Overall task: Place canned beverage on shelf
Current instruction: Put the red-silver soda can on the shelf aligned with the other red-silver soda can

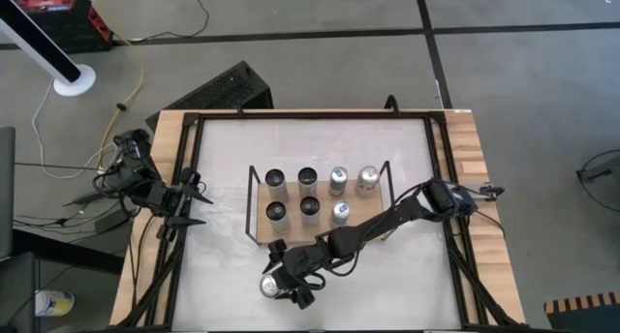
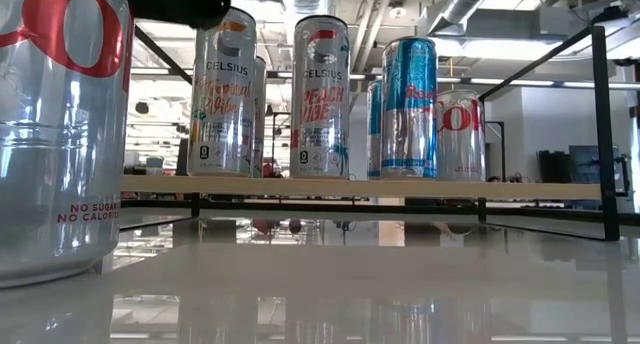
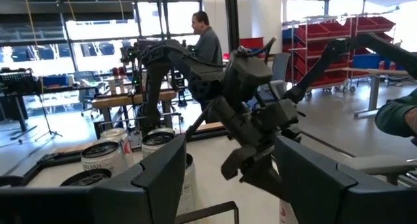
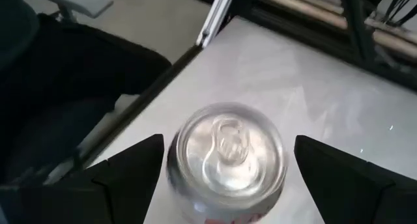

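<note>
White counter (image 1: pixel 407 275) with a black rail around it and light-wood edging fills the overhead view, on a grey concrete floor. Near its middle sits a small shelf (image 1: pixel 254 193): a pale wood board in a thin black wire frame with raised rails at both ends.

Seven cans stand upright on the shelf in two rows. The far row has four: two with dark tops (image 1: pixel 275 179) on the left, then two with silver tops (image 1: pixel 338 178) on the right. The near row has three: two dark-topped and one silver-topped (image 1: pixel 340 213). The spot at the right end of the near row is bare.

An eighth can (image 4: pixel 225 160) stands upright on the counter, off the shelf, in front of its left end and near the counter's front edge. It is silver with red lettering and an unopened pull tab.

The right tool (image 1: pixel 288 287) reaches across the counter from the right side and comes at this loose can at a slant. Its two dark fingers (image 4: pixel 127 164) are spread wide apart, one on each side of the can, with a gap to the can on both sides.

The left tool (image 1: pixel 197 203) waits at the counter's left edge, well apart from the shelf, with its fingers parted and nothing between them.

From counter height, a workshop with windows and ceiling ducts shows behind the cans. A person (image 3: pixel 207 42) stands far back in the room.
</note>
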### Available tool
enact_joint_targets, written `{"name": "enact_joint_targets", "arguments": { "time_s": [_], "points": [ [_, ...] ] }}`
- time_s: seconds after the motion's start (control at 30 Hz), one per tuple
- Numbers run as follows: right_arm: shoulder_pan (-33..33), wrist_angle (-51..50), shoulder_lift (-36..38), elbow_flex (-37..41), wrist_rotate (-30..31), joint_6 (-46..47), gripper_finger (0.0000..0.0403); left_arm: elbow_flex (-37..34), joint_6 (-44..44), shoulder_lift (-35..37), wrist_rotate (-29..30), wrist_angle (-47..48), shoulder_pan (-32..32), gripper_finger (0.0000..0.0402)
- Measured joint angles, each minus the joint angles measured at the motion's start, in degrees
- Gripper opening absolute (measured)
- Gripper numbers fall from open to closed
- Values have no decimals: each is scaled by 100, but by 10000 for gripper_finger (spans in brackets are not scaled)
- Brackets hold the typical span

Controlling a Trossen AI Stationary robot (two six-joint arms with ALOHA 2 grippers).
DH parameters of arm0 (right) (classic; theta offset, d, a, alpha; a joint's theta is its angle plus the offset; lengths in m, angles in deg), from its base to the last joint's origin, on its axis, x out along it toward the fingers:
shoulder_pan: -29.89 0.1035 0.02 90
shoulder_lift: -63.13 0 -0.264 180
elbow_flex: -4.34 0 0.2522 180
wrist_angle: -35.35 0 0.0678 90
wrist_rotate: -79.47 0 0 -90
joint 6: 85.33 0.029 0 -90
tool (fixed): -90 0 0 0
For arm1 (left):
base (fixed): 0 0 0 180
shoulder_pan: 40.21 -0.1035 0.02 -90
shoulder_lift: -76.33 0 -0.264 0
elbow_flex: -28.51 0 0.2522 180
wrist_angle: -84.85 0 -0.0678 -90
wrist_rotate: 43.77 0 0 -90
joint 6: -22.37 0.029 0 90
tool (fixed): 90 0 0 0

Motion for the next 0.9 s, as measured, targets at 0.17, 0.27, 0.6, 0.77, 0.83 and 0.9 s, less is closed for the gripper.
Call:
{"name": "enact_joint_targets", "arguments": {
  "time_s": [0.17, 0.27, 0.6, 0.77, 0.83, 0.9],
  "points": [
    [-4, 3, -34, -12, -85, 42, 369, 0, -4, 0, -2, 5, 0, 219],
    [-4, -12, -34, -8, -95, 42, 363, 0, -7, 1, -2, 6, 0, 219],
    [-4, -6, -33, -8, -109, 15, 287, 0, -11, 0, -4, 9, 0, 219],
    [35, -109, 115, -2, -143, -5, 278, 0, -15, 2, -3, 9, 0, 219],
    [61, -201, 227, 3, -214, -3, 277, 0, -16, 1, -3, 10, 1, 219],
    [109, -342, 394, 3, -220, -2, 277, 0, -17, 0, -4, 11, 0, 219]
  ]
}}
